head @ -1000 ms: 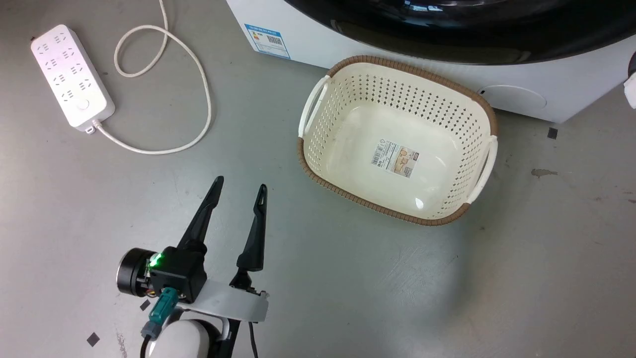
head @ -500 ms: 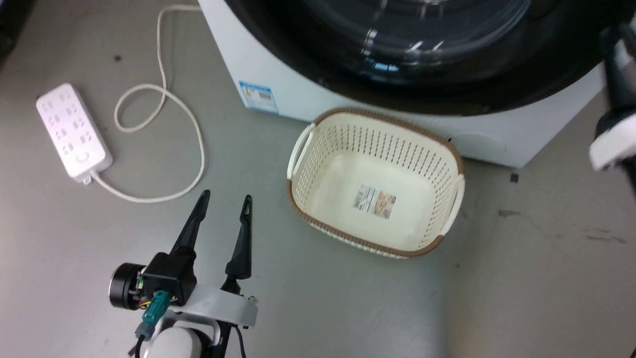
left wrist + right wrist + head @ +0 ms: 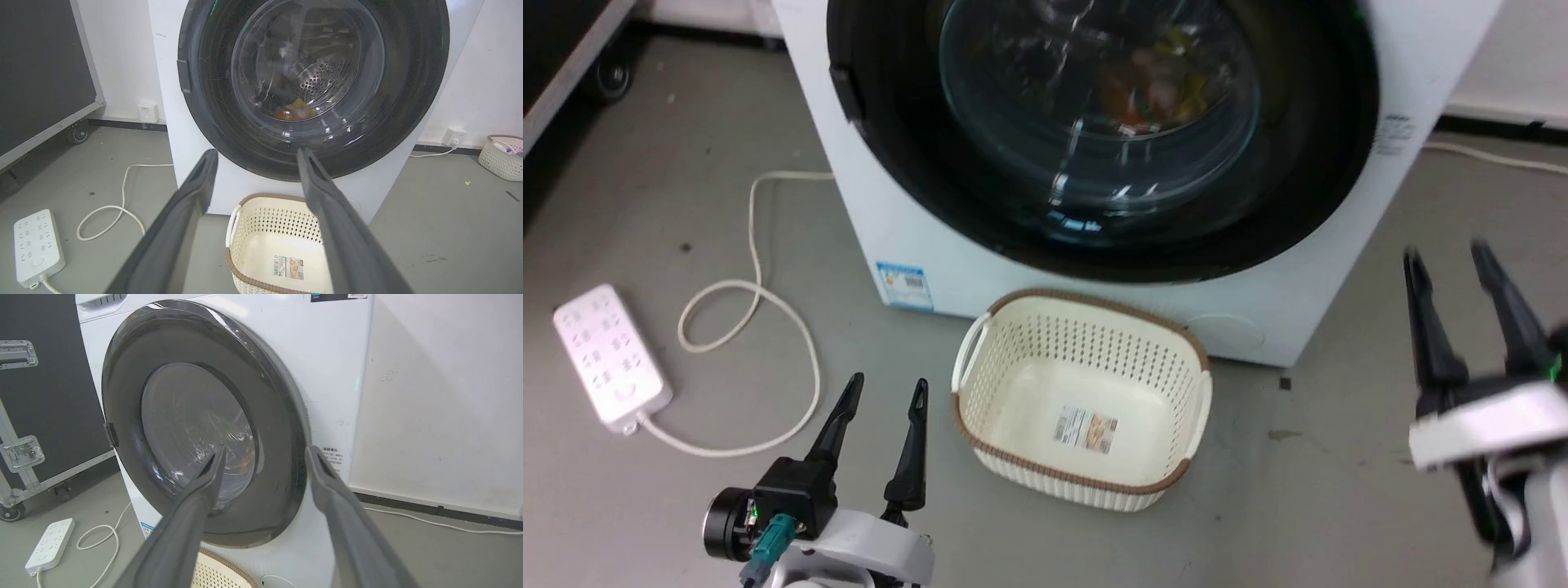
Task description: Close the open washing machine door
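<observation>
The washing machine door (image 3: 1094,122) has a wide black rim around bulging clear glass, and it lies flat against the white machine front; coloured laundry shows behind the glass. In the left wrist view the door (image 3: 310,73) is straight ahead, and in the right wrist view the door (image 3: 184,408) looks flush, its latch tab on the left. My left gripper (image 3: 887,382) is open over the floor at lower left, well short of the machine. My right gripper (image 3: 1445,251) is open at the right, beside the machine's corner, holding nothing. Both grippers' fingers are spread wide: left gripper (image 3: 257,152), right gripper (image 3: 266,449).
A cream basket with a brown rim (image 3: 1086,296) sits empty on the floor just before the machine. A white power strip (image 3: 609,355) and its looped cord (image 3: 784,327) lie at the left. A black wheeled case (image 3: 41,73) stands left of the machine, and a second small basket (image 3: 500,157) stands far right.
The head camera has tilted upward, so the whole picture slid down and the door's face came into view. My right gripper has come into the picture at the right, open.
</observation>
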Available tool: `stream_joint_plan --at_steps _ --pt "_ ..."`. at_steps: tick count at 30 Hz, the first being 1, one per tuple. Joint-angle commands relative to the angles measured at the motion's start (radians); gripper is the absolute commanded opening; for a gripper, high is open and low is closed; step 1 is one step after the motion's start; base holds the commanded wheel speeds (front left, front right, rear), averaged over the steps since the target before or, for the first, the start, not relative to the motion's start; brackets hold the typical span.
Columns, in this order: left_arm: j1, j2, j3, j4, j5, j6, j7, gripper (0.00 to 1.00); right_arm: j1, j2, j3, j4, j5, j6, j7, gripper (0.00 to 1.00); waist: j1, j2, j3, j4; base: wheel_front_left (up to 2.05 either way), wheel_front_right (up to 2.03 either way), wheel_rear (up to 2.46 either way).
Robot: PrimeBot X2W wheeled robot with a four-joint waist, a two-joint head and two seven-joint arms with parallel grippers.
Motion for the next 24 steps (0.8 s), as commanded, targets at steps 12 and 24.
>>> stream_joint_plan --at_steps 12,24 --pt "0.033 0.026 -0.031 0.029 0.009 -0.009 0.003 1.00 0.349 0.159 -0.063 -0.229 -0.091 -0.001 0.026 1.00 0.0003 -0.0001 -0.075 -0.030 0.00 0.00 0.00" --pt "0.038 0.032 -0.055 0.043 0.017 0.000 0.002 1.00 0.449 0.178 -0.053 -0.228 -0.110 -0.001 0.024 1.00 0.0003 -0.0001 -0.081 -0.024 0.00 0.00 0.00"
